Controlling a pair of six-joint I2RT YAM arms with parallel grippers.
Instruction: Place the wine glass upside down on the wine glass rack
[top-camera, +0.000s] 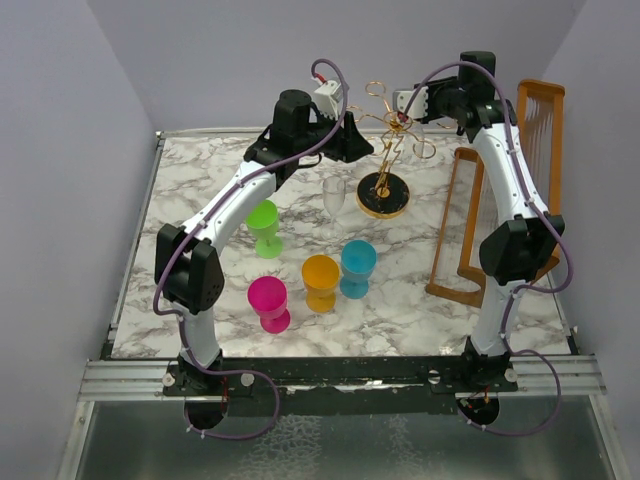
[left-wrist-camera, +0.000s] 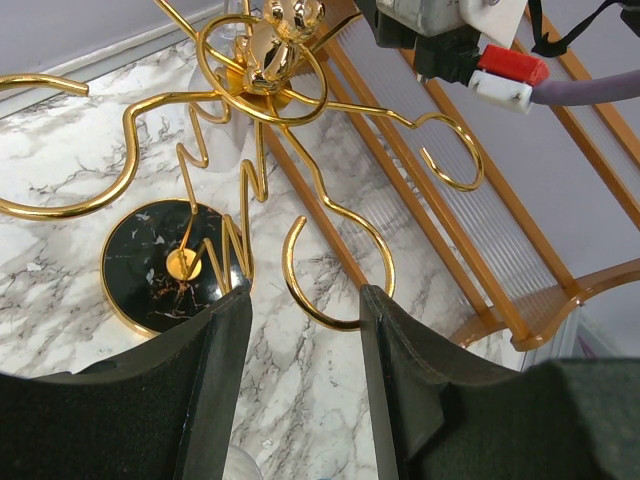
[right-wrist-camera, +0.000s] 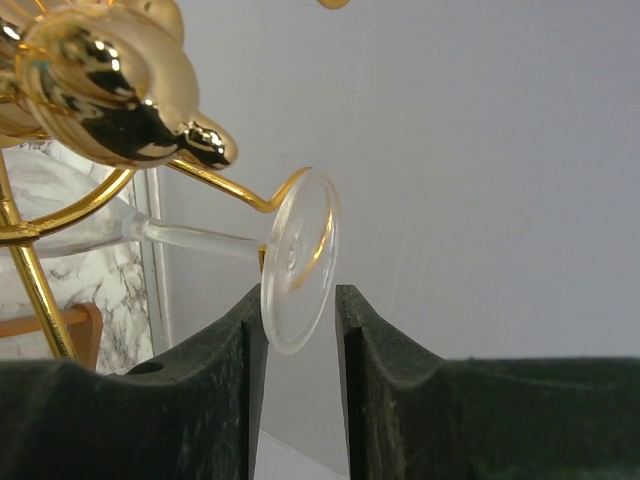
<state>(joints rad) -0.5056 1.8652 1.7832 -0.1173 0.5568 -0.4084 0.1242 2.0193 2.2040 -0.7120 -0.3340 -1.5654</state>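
Observation:
The gold wine glass rack (top-camera: 385, 150) stands at the back on its round black base (top-camera: 383, 196); its base also shows in the left wrist view (left-wrist-camera: 160, 265). A clear wine glass (right-wrist-camera: 298, 262) lies with its stem in a gold rack arm (right-wrist-camera: 235, 188). Its foot sits between my right gripper's (right-wrist-camera: 300, 300) parted fingers, against the left finger (right-wrist-camera: 235, 340) and apart from the other. My left gripper (left-wrist-camera: 305, 300) is open, its fingers either side of a ring-ended arm (left-wrist-camera: 330, 270). A second clear glass (top-camera: 333, 195) stands upright beside the base.
Green (top-camera: 265, 225), pink (top-camera: 269, 303), orange (top-camera: 321, 282) and blue (top-camera: 358, 268) goblets stand on the marble table. A brown wooden frame (top-camera: 465, 230) lies at the right, and a slatted one (top-camera: 540, 120) leans by the right wall, close to the right arm.

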